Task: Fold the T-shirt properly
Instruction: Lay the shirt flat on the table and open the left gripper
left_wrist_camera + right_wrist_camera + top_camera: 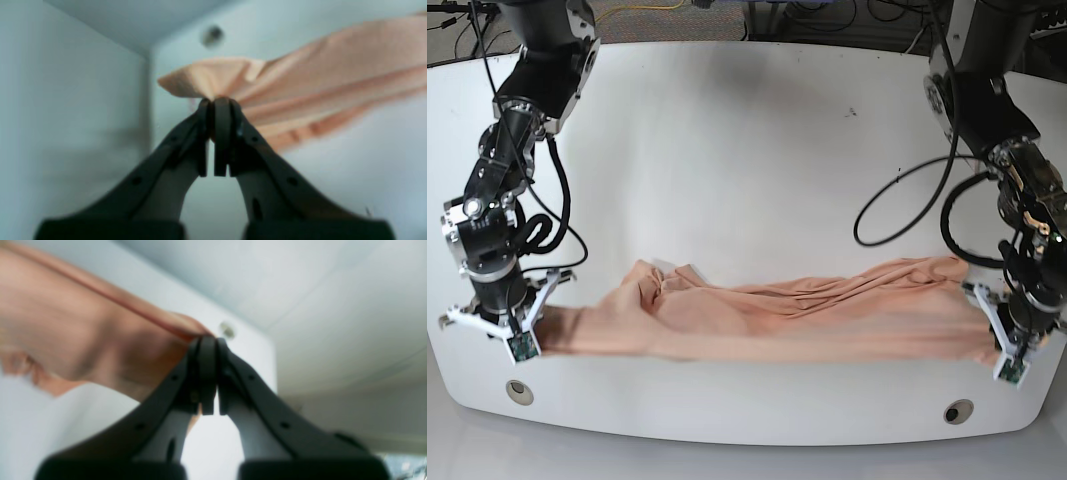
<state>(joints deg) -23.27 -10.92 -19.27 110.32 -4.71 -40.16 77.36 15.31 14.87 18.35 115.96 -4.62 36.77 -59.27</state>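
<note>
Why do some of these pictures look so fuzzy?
Both wrist views are blurry: in the left wrist view the T-shirt looks smeared above the left gripper, likewise at the right gripper; the base view is sharp only where things are still, evenly lit, with soft shadows on the table.

The far half of the white table (pixel 757 120) lay bare, open to either arm. Along the near edge the T-shirt (pixel 767 320) stretched across almost the full width, blocking passage there; only narrow strips of table remained beyond its left and right ends.
</note>
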